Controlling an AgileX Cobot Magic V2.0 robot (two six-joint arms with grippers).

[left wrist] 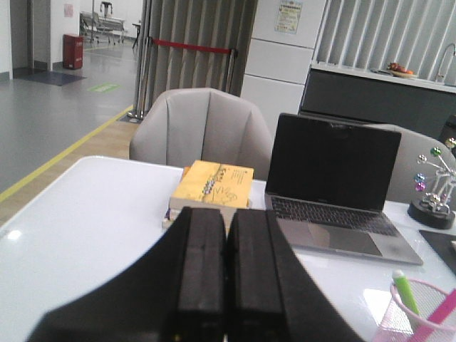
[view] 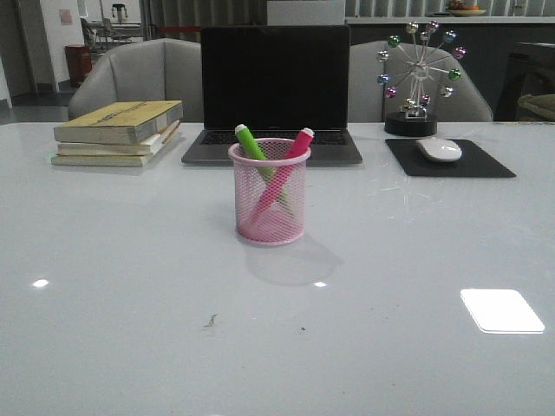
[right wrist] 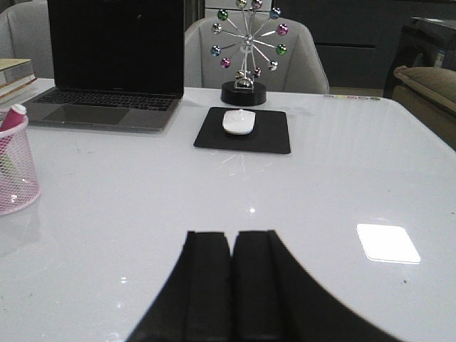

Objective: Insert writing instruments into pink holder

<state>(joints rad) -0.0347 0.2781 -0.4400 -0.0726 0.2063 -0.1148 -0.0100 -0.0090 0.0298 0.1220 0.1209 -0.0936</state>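
Standing upright mid-surface [view: 130, 286], just before the laptop [view: 273, 78]: pink holder [view: 270, 192] with green marker [view: 253, 149] and pink marker [view: 290, 159] leaning crossed inside, caps apparently upward. Left gripper [left wrist: 226, 267] jaws pressed together, holding nothing. Right gripper [right wrist: 231, 274] jaws likewise closed and empty, well apart from the holder. Books [view: 121, 132] stacked far left; mouse [view: 439, 149] on its pad.

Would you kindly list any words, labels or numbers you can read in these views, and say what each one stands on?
None can be read.
Yellow book: dark print on the cover, too blurred.
Notice on the white cabinet: too small.
Pink sign on the wall: too small.
Laptop, highlighters and pink holder: no text visible.
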